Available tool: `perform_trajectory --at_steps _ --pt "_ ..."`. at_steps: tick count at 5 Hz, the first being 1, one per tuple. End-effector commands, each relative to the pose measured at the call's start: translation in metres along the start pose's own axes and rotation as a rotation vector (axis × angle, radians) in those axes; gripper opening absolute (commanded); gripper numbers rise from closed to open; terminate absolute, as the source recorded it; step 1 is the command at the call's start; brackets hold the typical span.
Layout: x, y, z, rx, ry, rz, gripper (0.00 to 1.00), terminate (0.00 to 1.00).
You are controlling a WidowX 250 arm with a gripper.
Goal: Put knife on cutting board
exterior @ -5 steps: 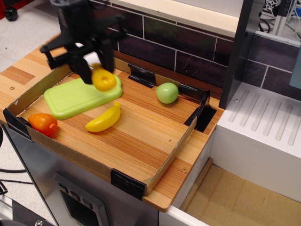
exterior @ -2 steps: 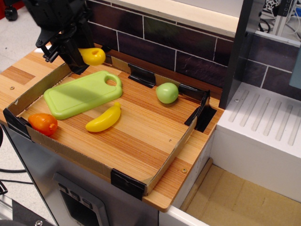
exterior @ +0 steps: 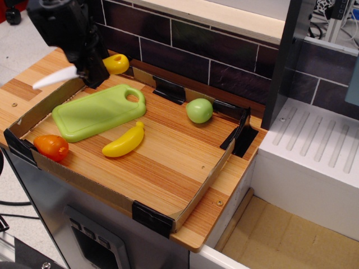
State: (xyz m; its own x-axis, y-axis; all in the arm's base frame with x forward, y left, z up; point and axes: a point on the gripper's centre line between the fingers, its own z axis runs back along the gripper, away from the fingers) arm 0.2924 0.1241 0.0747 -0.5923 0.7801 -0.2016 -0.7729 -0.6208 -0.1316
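Since a moment ago the hand [exterior: 84, 70] has swung its load round, so that the knife [exterior: 84, 68], clenched at its middle, now lies level with the white blade pointing left and the yellow handle right; it hangs above the rear left wall of the tray [exterior: 196, 193], just behind the cutting board [exterior: 95, 112], not yet over it; I judge the carry unfinished, a short move forward and a lowering remaining; on the bench the shallow cardboard tray holds the board, a banana [exterior: 123, 141], an orange toy [exterior: 51, 147] in the near left corner and a green fruit [exterior: 199, 110].
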Motion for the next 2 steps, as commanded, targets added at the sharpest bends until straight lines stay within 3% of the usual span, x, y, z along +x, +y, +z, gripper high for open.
perform_trajectory --at_steps 1,2 --pt "-0.003 -0.015 -0.017 -0.061 -0.026 0.153 0.00 0.00" --pt "-0.004 -0.015 -0.033 -0.070 -0.035 0.190 0.00 0.00"
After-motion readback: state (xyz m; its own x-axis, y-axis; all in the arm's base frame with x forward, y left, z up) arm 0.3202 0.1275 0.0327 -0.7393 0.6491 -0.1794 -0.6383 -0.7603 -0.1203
